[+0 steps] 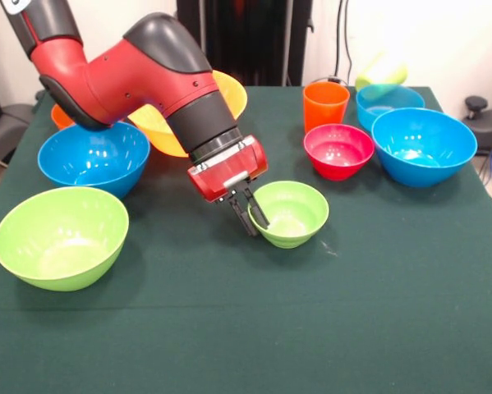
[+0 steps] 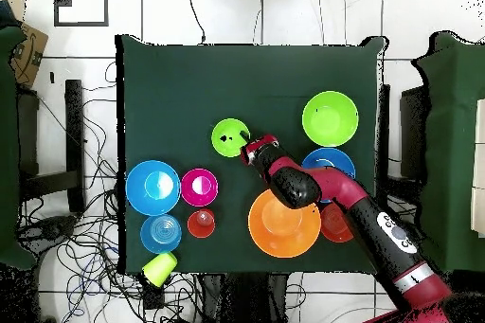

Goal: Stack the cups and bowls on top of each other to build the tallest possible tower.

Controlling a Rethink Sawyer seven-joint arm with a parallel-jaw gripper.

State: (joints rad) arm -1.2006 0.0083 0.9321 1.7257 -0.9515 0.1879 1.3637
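My gripper (image 1: 250, 215) stands at the left rim of the small green bowl (image 1: 291, 212), one finger inside and one outside, closed on the rim; the bowl rests on the table. Both also show in the overhead view: the gripper (image 2: 248, 147) and the bowl (image 2: 230, 135). The orange cup (image 1: 325, 105) stands upright at the back. The yellow-green cup (image 1: 381, 74) lies on its side at the far edge. The red-pink bowl (image 1: 338, 150), two blue bowls (image 1: 424, 145) (image 1: 389, 103), a third blue bowl (image 1: 94, 158), the large lime bowl (image 1: 61, 236) and the large yellow bowl (image 1: 229, 94) stand apart. No tower shows.
The arm (image 1: 139, 74) reaches over the yellow bowl and hides part of it. A small orange bowl (image 1: 61, 116) peeks out behind the arm at the far left. The green table cloth (image 1: 254, 328) is bare at the front.
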